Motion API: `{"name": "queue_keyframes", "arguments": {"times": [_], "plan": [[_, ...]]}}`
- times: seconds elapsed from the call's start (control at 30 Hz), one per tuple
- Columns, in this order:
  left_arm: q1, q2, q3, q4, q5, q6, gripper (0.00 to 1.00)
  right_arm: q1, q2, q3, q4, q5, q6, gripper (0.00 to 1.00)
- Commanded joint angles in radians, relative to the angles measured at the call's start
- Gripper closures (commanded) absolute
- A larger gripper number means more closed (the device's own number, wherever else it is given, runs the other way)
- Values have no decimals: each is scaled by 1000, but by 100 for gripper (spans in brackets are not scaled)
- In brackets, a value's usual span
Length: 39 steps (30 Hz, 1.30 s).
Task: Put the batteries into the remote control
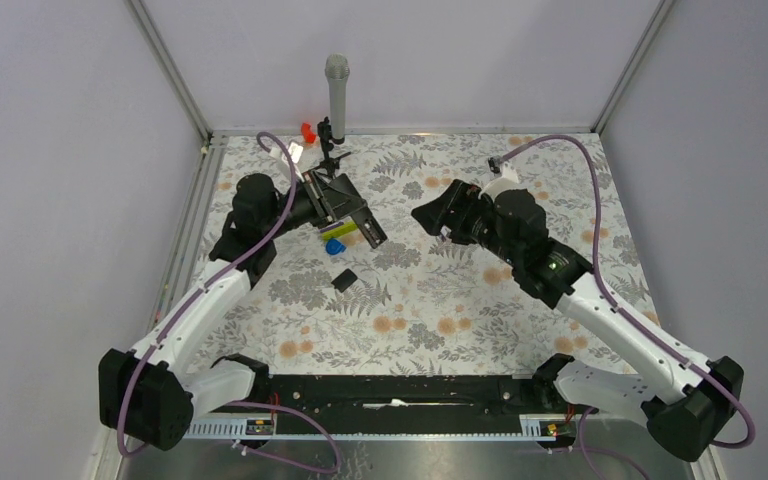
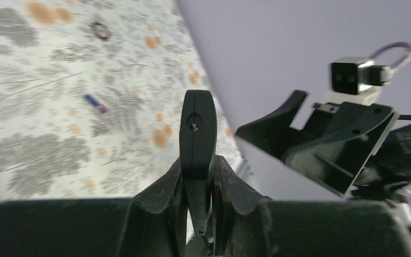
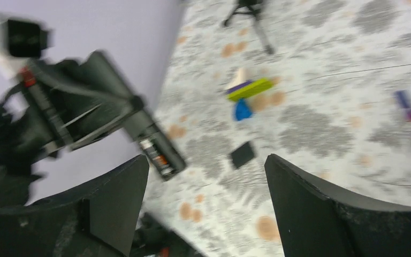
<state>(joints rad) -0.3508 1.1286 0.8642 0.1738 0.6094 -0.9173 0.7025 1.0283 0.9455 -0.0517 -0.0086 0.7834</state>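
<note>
My left gripper (image 1: 345, 215) is shut on the remote control (image 1: 360, 222), a slim black bar held above the table at the back left. In the left wrist view the remote (image 2: 197, 131) stands end-on, clamped between my fingers (image 2: 163, 190). In the right wrist view the remote (image 3: 155, 143) shows its open battery bay near its tip, with something orange and white inside. A small purple battery (image 2: 95, 103) lies loose on the cloth and also shows in the right wrist view (image 3: 405, 104). My right gripper (image 1: 430, 215) is open and empty, facing the remote from the right.
A small flat black square piece (image 1: 341, 279) lies in front of the left gripper. A blue piece (image 1: 333, 246) and a green and purple item (image 3: 249, 88) lie under the remote. A grey microphone (image 1: 336, 90) on a black stand and red bits (image 1: 308, 130) are at the back.
</note>
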Motion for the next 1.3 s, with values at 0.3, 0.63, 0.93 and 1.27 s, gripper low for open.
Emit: {"name": "queue_keyframes", "arguments": {"times": [0.3,0.63,0.93,1.27], "plan": [[76,-123,42,-344,-151,235,100,-161,507,180,-352,224,-451,13],[92,-89,68,-354,-104,257,100,-181,831,358,-286,166,-610,22],[125,-65,99,-381,-90,289,100,-181,984,493,-318,227,-672,46],[178,-68,98,-407,-95,316,100,-204,1023,503,-355,249,-548,64]]}}
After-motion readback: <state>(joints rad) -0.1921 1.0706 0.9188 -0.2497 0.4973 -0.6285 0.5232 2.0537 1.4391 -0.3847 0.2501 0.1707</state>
